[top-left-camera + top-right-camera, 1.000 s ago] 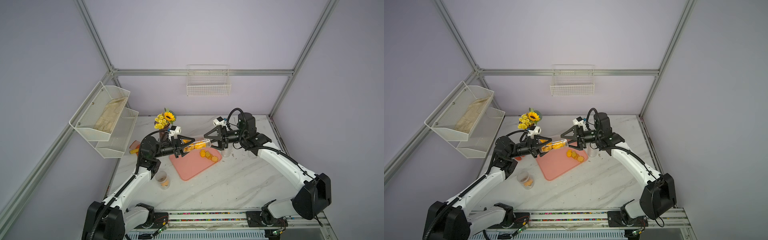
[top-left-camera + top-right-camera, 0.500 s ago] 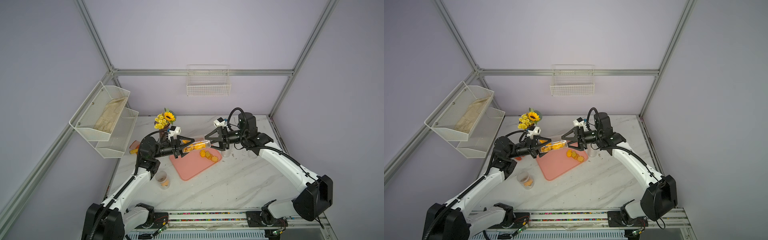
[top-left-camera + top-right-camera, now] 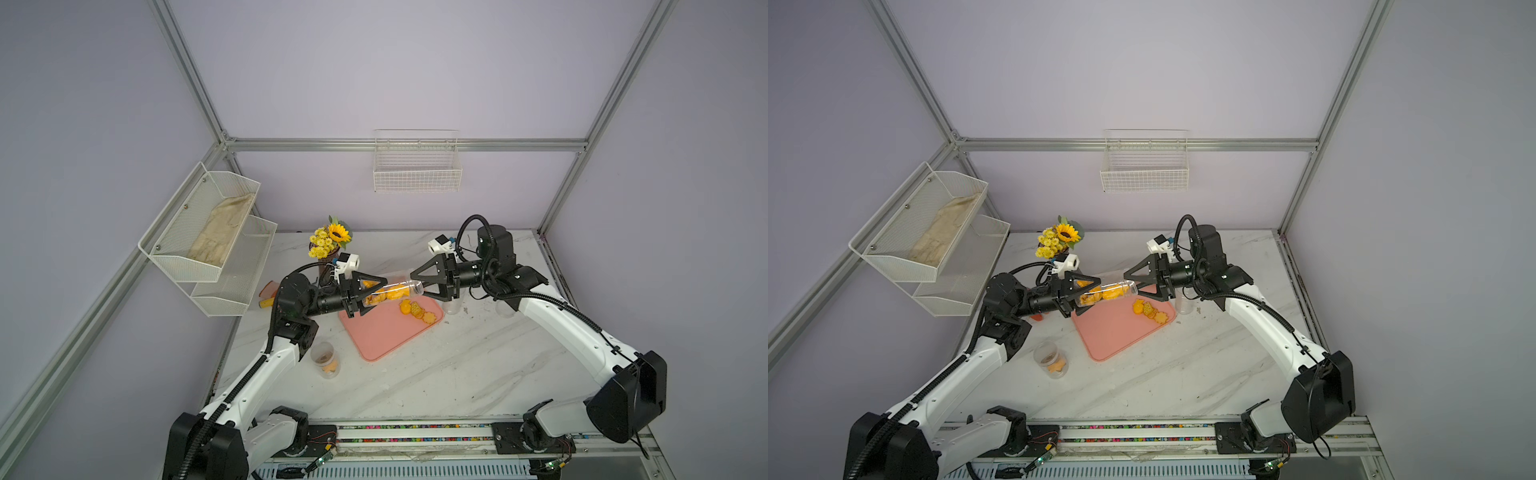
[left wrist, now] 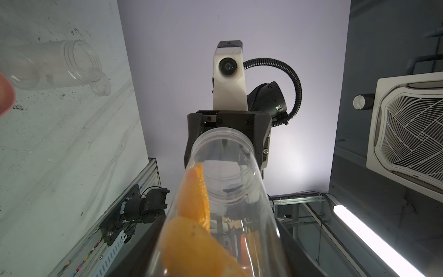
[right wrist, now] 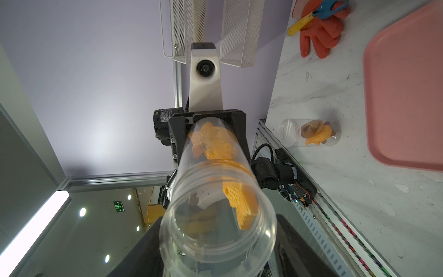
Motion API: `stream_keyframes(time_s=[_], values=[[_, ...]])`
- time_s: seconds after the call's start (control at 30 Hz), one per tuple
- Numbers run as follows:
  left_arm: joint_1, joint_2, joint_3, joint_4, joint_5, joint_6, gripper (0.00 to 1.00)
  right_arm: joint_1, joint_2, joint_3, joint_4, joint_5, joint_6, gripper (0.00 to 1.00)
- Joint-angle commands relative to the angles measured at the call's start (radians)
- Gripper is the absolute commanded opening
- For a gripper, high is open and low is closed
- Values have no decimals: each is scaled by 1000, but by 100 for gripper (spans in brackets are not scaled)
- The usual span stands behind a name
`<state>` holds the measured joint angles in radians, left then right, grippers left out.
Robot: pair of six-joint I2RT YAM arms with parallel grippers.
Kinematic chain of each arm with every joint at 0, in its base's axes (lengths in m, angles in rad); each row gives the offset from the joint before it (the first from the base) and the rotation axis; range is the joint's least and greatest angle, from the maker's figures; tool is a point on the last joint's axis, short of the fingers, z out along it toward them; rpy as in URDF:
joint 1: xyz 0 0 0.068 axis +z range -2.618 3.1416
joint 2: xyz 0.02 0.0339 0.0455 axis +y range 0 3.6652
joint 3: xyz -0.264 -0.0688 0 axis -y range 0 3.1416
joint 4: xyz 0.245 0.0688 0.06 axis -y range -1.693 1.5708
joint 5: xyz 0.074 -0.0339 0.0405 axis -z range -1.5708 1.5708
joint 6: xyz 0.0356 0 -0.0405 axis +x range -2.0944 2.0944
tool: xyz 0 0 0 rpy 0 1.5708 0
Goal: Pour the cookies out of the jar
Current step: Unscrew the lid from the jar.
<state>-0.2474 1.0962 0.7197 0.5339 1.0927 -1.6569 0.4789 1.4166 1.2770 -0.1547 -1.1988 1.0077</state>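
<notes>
rack (image 3: 199,249): white mesh, on the wall at far left, cloth in its upper bin; outside the work zone.
small jar (image 3: 326,361): stands on the table beside the left arm with a few biscuits inside; not the one being poured.
left gripper (image 3: 374,293): fingers clamped on the closed end of the jar; this arm carries the load.
jar (image 3: 397,288): clear, its clear lid still on, held in the air roughly level above the tray, mouth toward the right gripper; exact tilt cannot be told.
cookies (image 3: 388,294): most are inside the jar, bunched toward the closed end; the right wrist view shows one on edge near the mouth.
tray (image 3: 382,340): pink, flat on the table below the jar.
poured cookies (image 3: 417,311): a few lie near the tray's far right corner, about under the mouth.
right gripper (image 3: 417,285): fingers straddle the mouth end, close against the rim; whether they press on it cannot be told.
empty jar (image 3: 453,305): stands just beside the tray's right edge.
step in hand: judged as taking the lid off with the right gripper, well short of done.
method: once the lid is off, lower the mouth below the base gradually; keep the mouth over the tray, not its edge; keep the right fingers off the opening; roll gently if the biscuits wedge.
risk: cookies falling past the corner toward the empty jar.
</notes>
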Motion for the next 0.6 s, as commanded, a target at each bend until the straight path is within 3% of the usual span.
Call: stream_keyframes(time_s=[0.0, 0.23, 0.43, 0.57], values=[[14, -30, -37, 24, 10, 24, 60, -20, -38, -5, -5, -26, -17, 67], [39, -50, -38, 0, 32, 29, 60, -40, -38, -40, -33, -5, -47, 67], [63, -76, -15, -40, 43, 36, 60, -41, -7, -28, -439, 113, -398, 67], [66, -97, 6, -126, 33, 85, 61, -40, -2, -106, -539, 196, -503, 68]])
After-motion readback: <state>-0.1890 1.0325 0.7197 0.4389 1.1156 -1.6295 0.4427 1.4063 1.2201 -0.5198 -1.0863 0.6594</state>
